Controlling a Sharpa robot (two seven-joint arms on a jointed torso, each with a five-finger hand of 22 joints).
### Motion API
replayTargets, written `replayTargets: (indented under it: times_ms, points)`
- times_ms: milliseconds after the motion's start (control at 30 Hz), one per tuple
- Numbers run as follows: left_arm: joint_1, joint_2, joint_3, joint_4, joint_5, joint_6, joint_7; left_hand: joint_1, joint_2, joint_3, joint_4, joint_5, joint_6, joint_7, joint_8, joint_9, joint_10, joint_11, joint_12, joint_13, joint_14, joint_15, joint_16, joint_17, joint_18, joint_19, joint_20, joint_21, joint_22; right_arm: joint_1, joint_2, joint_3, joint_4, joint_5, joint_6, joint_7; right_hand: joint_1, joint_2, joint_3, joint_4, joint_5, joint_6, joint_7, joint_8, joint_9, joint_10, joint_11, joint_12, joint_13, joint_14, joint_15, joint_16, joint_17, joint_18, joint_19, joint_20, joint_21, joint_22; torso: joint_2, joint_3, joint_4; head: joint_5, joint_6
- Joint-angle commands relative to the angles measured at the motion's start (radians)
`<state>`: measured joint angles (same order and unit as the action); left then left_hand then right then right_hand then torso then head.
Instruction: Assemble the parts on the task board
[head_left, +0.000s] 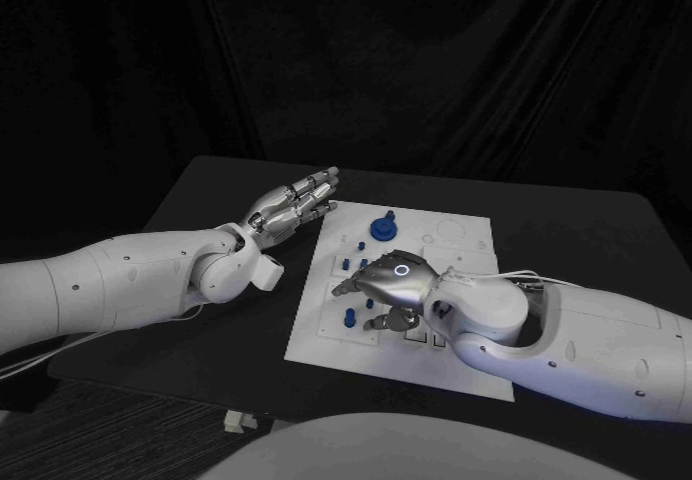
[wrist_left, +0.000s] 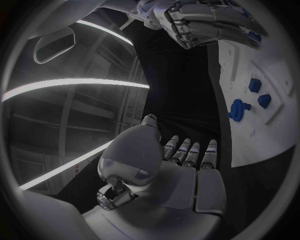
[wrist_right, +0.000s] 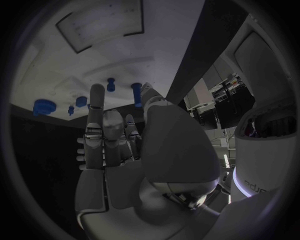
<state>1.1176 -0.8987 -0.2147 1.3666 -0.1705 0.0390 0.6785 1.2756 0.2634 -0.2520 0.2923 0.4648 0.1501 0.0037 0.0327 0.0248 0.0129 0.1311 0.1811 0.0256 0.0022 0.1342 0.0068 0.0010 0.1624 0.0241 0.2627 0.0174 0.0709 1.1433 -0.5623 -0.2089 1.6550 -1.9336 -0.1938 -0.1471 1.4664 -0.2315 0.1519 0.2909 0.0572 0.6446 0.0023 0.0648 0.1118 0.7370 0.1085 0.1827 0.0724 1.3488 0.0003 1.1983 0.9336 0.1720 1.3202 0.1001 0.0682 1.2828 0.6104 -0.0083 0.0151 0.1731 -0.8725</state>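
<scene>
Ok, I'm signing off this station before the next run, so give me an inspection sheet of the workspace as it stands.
Surface: black table, bare around the plate.
Job's things: white task board mid-table; blue parts standing on it.
Clutter: nothing seen.
Hands: left hand flat, fingers extended, at the board's left edge, holding nothing; right hand over the board's middle, holding nothing.
Cables: white cable along the right wrist.
Surroundings: black curtain behind.

Left hand (head_left: 296, 203) flat, fingers straight and together, holding nothing, over the table just beside the task board (head_left: 447, 370), left arm reaching in low. Right hand (head_left: 387, 285) above the board's middle, palm down, fingers loosely spread, empty, wrist bent.
</scene>
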Motion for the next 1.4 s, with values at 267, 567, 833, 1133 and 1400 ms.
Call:
replayTargets:
  times_ms: [267, 567, 833, 1133, 1400]
  points:
    - [-0.002, 0.002, 0.001, 0.0, 0.005, 0.014, 0.143, 0.01, 0.004, 0.007, -0.001, 0.01, -0.001, 0.005, 0.003, 0.0, -0.002, 0.005, 0.005, 0.001, -0.002, -0.005, -0.006, -0.001, 0.017, 0.003, 0.006, 0.006, 0.002, 0.119, -0.134, 0.002, 0.092, 0.147, -0.296, 0.136, -0.113, 0.021, -0.067, 0.007, 0.004, 0.094, 0.021, 0.032, 0.007, 0.012, -0.012, 0.075, 0.006, 0.027, -0.007, 0.048, 0.058, 0.009, 0.012, 0.0, -0.002, -0.016, -0.001, 0.0001, 0.0, -0.015, 0.0]
    - [-0.003, 0.01, 0.001, -0.005, 0.005, 0.017, 0.143, 0.013, 0.005, 0.008, -0.001, 0.013, -0.003, 0.003, 0.002, 0.0, -0.003, 0.006, 0.005, 0.0, -0.002, -0.004, -0.006, -0.001, 0.017, 0.002, 0.006, 0.006, 0.002, 0.184, -0.29, 0.002, 0.134, 0.381, -0.276, 0.122, -0.185, 0.125, -0.033, -0.036, 0.02, 0.197, 0.07, 0.079, 0.026, 0.189, -0.035, 0.354, 0.133, 0.072, -0.016, 0.157, 0.213, 0.0, 0.033, -0.004, 0.071, 0.011, -0.002, -0.0019, 0.0025, -0.025, 0.0]
    - [-0.008, 0.019, 0.001, -0.006, 0.005, 0.023, 0.141, 0.017, 0.009, 0.012, -0.001, 0.015, -0.004, 0.001, 0.002, 0.0, -0.003, 0.008, 0.008, 0.001, -0.002, -0.002, -0.006, -0.001, 0.018, 0.003, 0.006, 0.007, 0.002, 0.181, -0.376, 0.001, 0.123, 0.46, 0.006, -0.086, -0.407, 0.116, -0.052, 0.005, 0.052, 0.419, 0.072, 0.186, 0.11, 0.819, -0.104, 1.38, 1.476, 0.222, -0.055, 0.372, 0.637, -0.078, 0.154, -0.051, 0.796, 0.165, -0.003, -0.0011, -0.0017, -0.043, 0.0]
    - [-0.015, 0.023, 0.001, -0.009, 0.005, 0.028, 0.141, 0.02, 0.012, 0.014, -0.001, 0.016, -0.005, 0.001, 0.002, 0.0, -0.002, 0.011, 0.012, 0.001, -0.001, -0.001, -0.006, 0.0, 0.018, 0.003, 0.006, 0.007, 0.002, 0.169, -0.382, 0.001, 0.115, 0.429, 0.187, -0.35, -0.685, 0.12, -0.026, 0.006, 0.104, 0.625, 0.007, 0.26, 0.202, 0.834, -0.157, 1.388, 1.498, 0.222, -0.109, 0.372, 0.637, -0.121, 0.206, -0.096, 1.188, 0.223, -0.001, -0.0006, -0.0014, -0.052, 0.0]
    - [-0.02, 0.02, 0.001, -0.008, 0.005, 0.034, 0.141, 0.027, 0.015, 0.018, -0.003, 0.021, -0.003, 0.002, 0.003, 0.0, -0.001, 0.017, 0.018, 0.002, -0.001, 0.001, -0.005, 0.0, 0.018, 0.003, 0.006, 0.007, 0.003, 0.164, -0.358, 0.001, 0.095, 0.511, 0.274, -0.465, -0.665, 0.179, -0.009, -0.002, 0.123, 0.623, 0.009, 0.206, 0.205, 0.834, -0.157, 1.388, 1.498, 0.222, -0.115, 0.372, 0.637, -0.12, 0.194, -0.105, 1.202, 0.22, -0.001, 0.0, -0.0009, -0.044, 0.0]
